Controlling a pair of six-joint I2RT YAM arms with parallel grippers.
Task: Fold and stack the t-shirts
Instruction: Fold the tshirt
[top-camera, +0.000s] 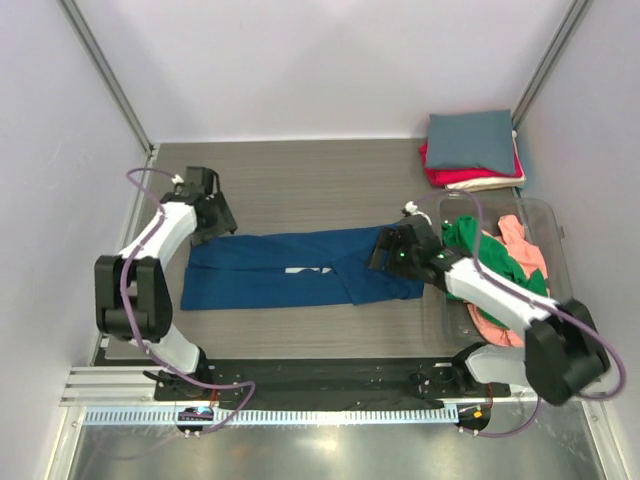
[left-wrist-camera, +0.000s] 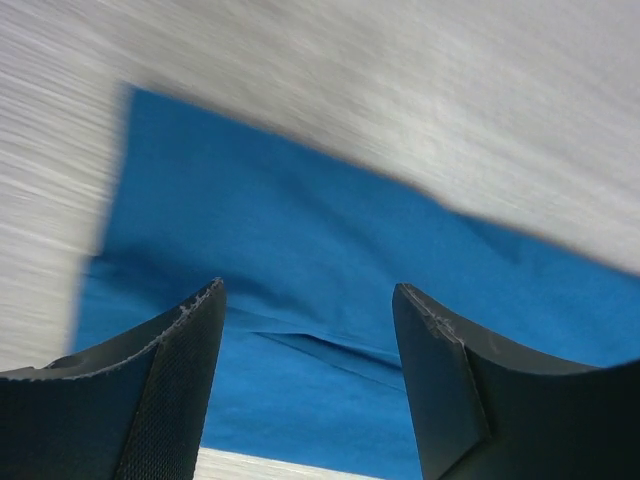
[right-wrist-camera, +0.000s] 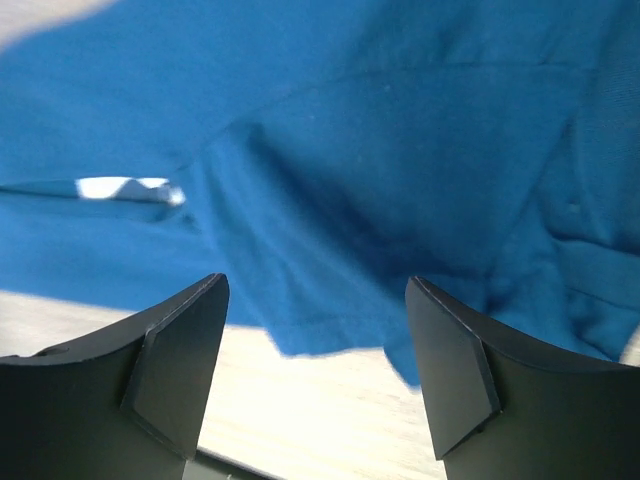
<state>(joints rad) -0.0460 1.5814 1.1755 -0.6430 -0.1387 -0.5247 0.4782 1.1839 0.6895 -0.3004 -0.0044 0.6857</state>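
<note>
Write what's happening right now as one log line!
navy t-shirt: part-folded, flat | left gripper: open over it | right gripper: open over it | folded stack: far right

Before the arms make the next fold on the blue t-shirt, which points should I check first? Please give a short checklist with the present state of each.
1. Is the left gripper open above the blue t-shirt? Ok.
2. Is the right gripper open above the shirt's other end? Ok.
3. Does the shirt lie as a smooth strip? Not ok: the right end shows creases and an overlapping flap.
4. Is either gripper touching the cloth? Cannot tell.
5. Is the folded stack in the far right corner, apart from both arms? Ok.
</note>
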